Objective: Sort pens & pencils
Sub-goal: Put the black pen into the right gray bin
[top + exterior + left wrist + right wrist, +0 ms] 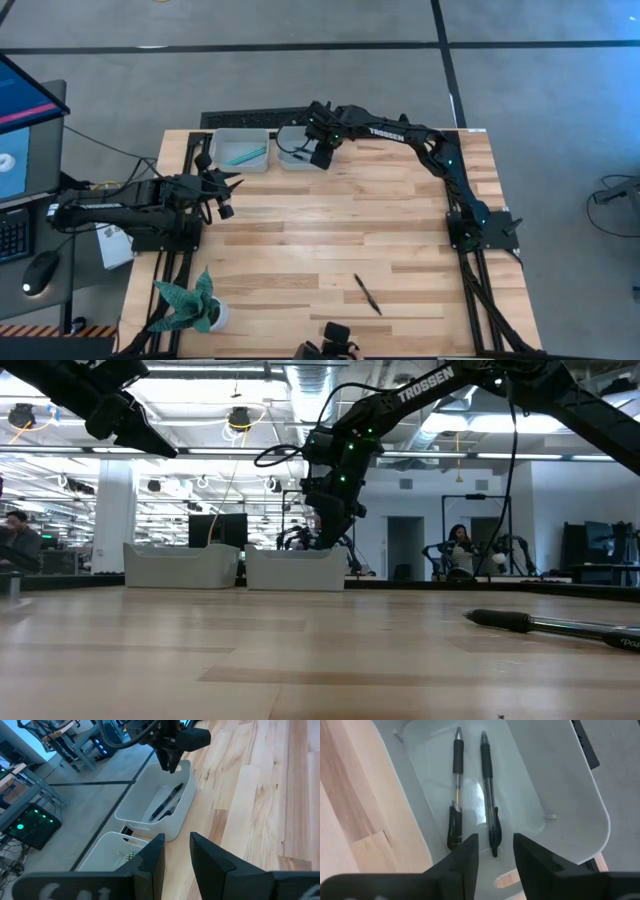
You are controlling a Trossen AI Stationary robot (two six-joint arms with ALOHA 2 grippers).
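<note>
Right gripper: [322, 152] hangs over the far right bin [297, 150]; in its wrist view the fingers [465, 857] stand parted with nothing between them.
Directly below the right gripper: two black pens [472, 790] lie side by side on the bin floor, close together; whether they touch cannot be told.
Step in hand: judged as the drop into the black-pen bin just finished, the jaws clear of the pens.
Just beside that bin, left of the right gripper: a second bin [240, 150] holding teal pencils [246, 154]; the count is too small to tell.
Left gripper: [222, 195] waits off the near corner of the teal bin, above bare wood; its fingers [150, 860] show a narrow gap and hold nothing.
Well apart from both grippers, toward the near edge: one black pen [367, 295] lies alone on the table [400, 220], slanted to the board lines.
Next move calls for: judged, the right arm lifting clear of the bin wall, travelling across the table to the lone pen, turning its jaws across the slim barrel and closing low on the wood.
In the way: nothing lies between the bins and that pen; the pen may roll if nudged.
Other things: a potted plant [190, 303] at the near left corner, far from the lone pen; a monitor [20, 120] off the table's left.
</note>
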